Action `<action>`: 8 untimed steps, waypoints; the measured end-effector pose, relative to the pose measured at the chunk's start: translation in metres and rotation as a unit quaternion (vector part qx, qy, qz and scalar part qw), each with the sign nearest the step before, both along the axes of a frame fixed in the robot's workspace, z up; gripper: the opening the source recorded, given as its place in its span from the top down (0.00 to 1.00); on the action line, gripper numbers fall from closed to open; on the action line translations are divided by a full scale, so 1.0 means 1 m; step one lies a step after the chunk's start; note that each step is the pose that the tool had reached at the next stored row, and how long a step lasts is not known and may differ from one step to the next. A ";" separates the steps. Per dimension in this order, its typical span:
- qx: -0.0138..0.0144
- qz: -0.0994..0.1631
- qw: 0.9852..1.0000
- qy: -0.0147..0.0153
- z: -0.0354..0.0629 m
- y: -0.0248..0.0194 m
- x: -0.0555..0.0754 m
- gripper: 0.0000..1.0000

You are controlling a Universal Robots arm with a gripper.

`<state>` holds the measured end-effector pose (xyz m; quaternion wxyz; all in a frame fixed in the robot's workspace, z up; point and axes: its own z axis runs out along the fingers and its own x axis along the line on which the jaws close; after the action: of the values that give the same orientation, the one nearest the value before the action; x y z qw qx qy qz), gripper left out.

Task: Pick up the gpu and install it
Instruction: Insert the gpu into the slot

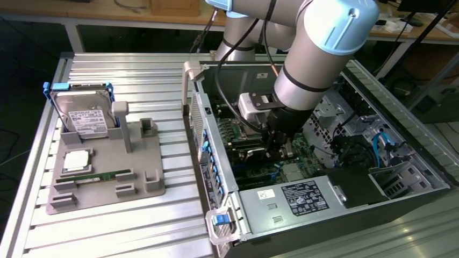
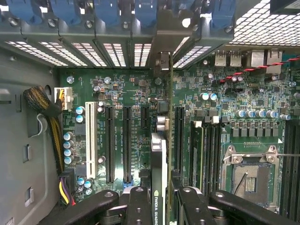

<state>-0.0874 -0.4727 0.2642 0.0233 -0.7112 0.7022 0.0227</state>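
While poised over motherboard (image 2: 225, 93), jaws pinch gpu (image 2: 158, 168) edge-on; card sits clamped between them.

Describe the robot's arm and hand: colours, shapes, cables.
The arm is a thick silver-grey tube with rounded light-blue joint caps. Black cables run down it. A pale grey block sits at the wrist. The hand is black, with two chunky, angular fingers.
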 end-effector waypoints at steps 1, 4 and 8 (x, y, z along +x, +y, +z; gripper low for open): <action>0.000 0.000 1.000 0.000 0.0000 0.0000 0.000 0.73; 0.000 0.000 1.000 0.000 0.0000 0.0000 0.000 0.73; 0.000 0.000 1.000 0.001 -0.0001 0.0000 0.000 0.73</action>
<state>-0.0872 -0.4727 0.2641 0.0227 -0.7113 0.7022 0.0235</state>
